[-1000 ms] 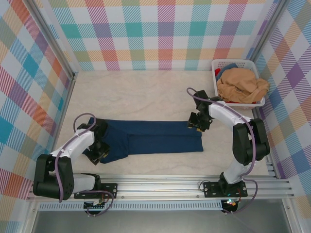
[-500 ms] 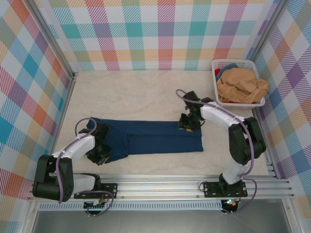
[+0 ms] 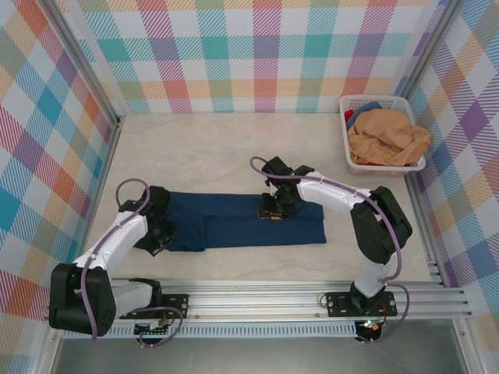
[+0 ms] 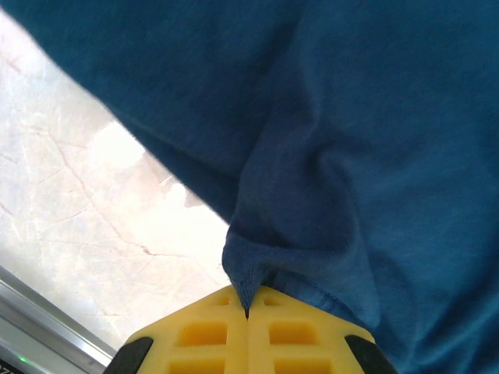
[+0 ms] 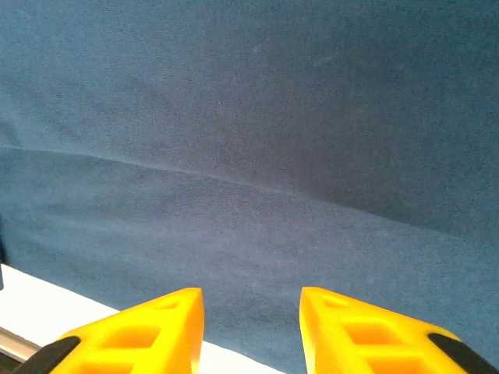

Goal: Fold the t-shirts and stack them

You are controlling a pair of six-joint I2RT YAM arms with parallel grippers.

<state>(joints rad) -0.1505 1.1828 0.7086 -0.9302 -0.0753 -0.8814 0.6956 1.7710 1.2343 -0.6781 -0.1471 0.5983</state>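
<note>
The navy shirt (image 3: 234,222) is lying folded at the table's six o'clock. The left gripper (image 4: 248,312) is clamping its nine o'clock edge. The right gripper (image 5: 252,312) is hovering over its middle, jaws apart. The tan shirt (image 3: 386,134) is sitting in the two o'clock basket (image 3: 374,98).

navy t-shirt (image 3: 249,222): plain dark blue. tan-orange t-shirt (image 3: 386,134): plain. basket (image 3: 360,98): white. table (image 3: 210,152): cream, faintly veined. walls (image 3: 265,54): pastel plaid. right gripper's fingers (image 5: 160,331): yellow.
</note>
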